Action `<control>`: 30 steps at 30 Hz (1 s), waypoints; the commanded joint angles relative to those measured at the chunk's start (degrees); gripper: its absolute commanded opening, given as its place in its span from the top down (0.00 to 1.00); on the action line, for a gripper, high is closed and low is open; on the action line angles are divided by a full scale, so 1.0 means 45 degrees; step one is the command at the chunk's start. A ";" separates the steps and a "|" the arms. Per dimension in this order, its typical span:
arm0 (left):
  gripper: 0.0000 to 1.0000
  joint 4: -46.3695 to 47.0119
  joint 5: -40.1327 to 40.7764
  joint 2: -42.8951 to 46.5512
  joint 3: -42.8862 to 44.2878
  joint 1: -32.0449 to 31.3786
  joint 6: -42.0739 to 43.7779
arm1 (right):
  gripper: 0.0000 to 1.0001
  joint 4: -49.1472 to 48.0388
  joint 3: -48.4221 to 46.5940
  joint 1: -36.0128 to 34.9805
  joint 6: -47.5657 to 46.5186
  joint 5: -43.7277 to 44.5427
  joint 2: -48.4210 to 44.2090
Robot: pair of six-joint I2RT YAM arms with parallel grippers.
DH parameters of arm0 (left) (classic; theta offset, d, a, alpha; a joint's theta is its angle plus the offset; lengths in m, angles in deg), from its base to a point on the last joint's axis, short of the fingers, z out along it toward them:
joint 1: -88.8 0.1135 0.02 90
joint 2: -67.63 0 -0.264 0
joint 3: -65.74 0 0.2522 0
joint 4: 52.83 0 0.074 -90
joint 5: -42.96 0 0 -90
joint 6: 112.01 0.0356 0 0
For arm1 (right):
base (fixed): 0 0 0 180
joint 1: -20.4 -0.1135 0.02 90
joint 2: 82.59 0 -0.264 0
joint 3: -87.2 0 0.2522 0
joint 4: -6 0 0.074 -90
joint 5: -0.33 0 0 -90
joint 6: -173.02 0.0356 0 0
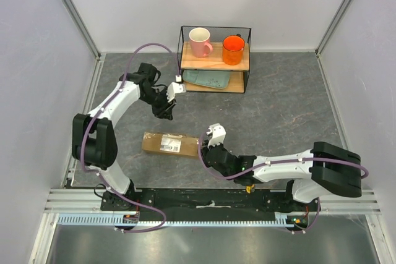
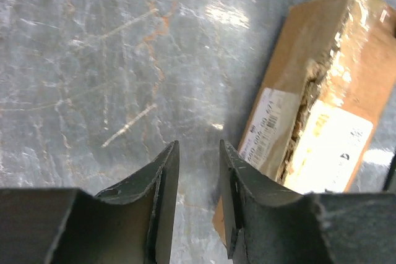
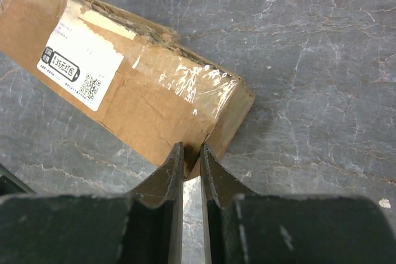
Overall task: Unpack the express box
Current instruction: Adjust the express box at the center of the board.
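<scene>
The express box (image 1: 169, 143) lies flat on the grey table (image 1: 284, 109), white label up, its cardboard torn ragged along 1 long edge. The right gripper (image 3: 192, 148) pinches the box's corner on the end nearer the right arm, jaws a narrow slit apart with the cardboard edge between them. The left gripper (image 2: 198, 145) hangs beyond the box's far side, clear of it, jaws partly spread and holding nothing.

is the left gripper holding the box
No, the left gripper has only bare table between its jaws, and the box lies off to one side.
</scene>
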 commanded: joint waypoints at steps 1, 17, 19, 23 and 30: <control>0.61 -0.2554 -0.1187 0.0628 -0.0563 0.0204 0.2345 | 1.00 0.4763 0.1017 -0.0591 -0.0192 -0.0979 0.0711; 0.61 -0.4057 -0.2339 0.3029 -0.1777 0.0185 0.3011 | 0.97 0.5992 0.0060 -0.2174 0.0825 -0.0863 0.1731; 0.61 -0.4136 -0.2164 0.3283 -0.1971 0.0205 0.3031 | 0.83 0.6305 -0.0018 -0.2193 -0.0091 -0.0512 0.0891; 0.61 -0.3361 -0.1696 0.3247 -0.2518 0.0205 0.2508 | 0.71 0.5878 0.0020 -0.2232 -0.2822 0.0056 -0.2365; 0.62 0.0390 -0.0114 0.1472 -0.2852 0.0380 -0.0502 | 0.62 0.3144 -0.1069 -0.2291 -0.8077 -0.0450 -0.2182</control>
